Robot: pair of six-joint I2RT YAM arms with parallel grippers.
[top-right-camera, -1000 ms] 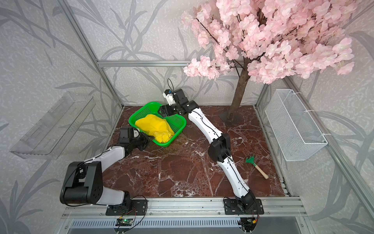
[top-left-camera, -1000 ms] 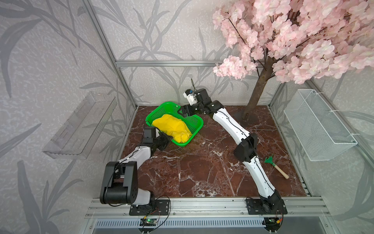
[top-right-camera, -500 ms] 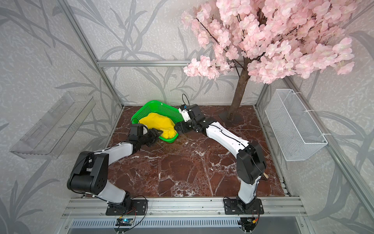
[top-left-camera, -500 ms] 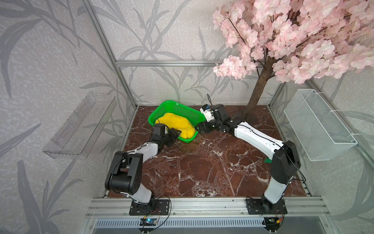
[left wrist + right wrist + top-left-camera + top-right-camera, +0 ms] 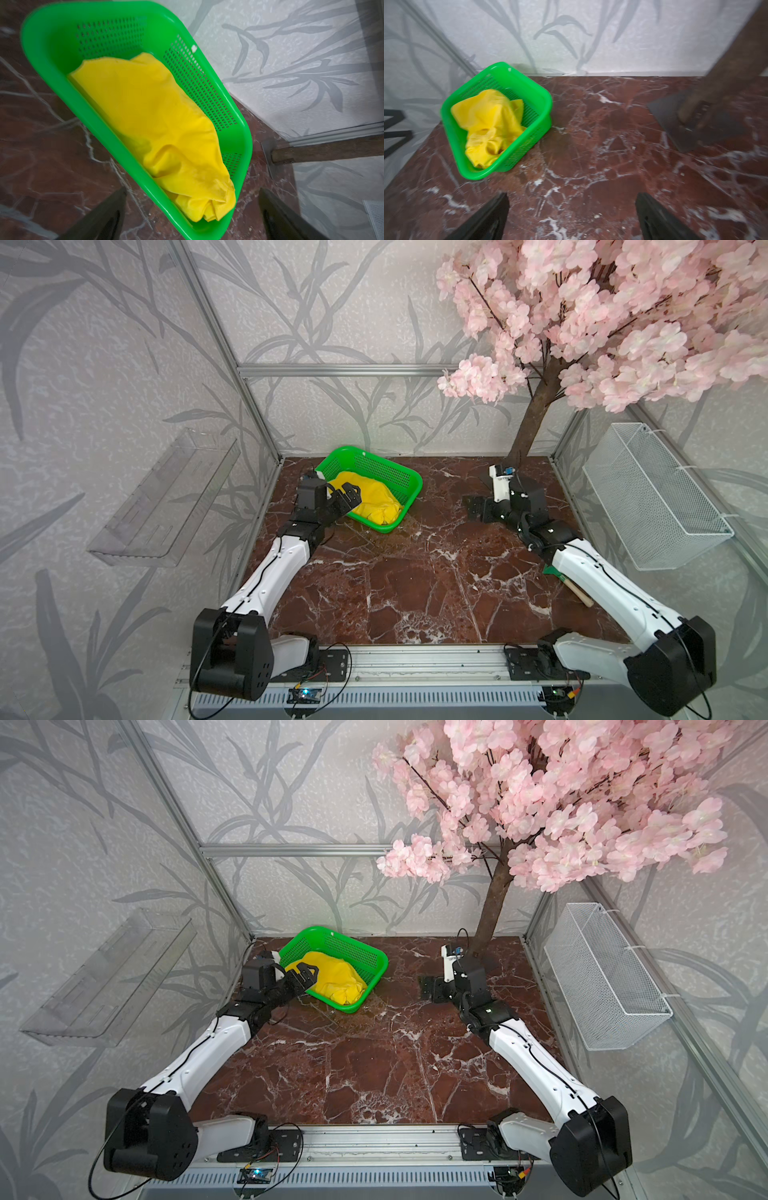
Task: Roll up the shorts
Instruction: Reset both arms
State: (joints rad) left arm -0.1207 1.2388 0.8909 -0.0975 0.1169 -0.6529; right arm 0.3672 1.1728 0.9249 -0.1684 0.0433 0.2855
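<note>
Lying bunched in basket [image 5: 386, 470] at bench [image 5: 415, 572] far-left corner, shorts [image 5: 374, 499] are not gripped; L gripper [image 5: 344, 491] & R gripper [image 5: 471, 509] are seen spread wide, empty.

A green basket [image 5: 374, 466] and blossom tree [image 5: 533, 414] stand on marble table [image 5: 415, 585].

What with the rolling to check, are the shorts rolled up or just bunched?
Bunched, not rolled: the shorts lie crumpled in loose, uneven folds inside the green basket; no tight roll shows.

Staged robot cell — aluminium frame [image 5: 332, 370], fake tree [image 5: 602, 323].
</note>
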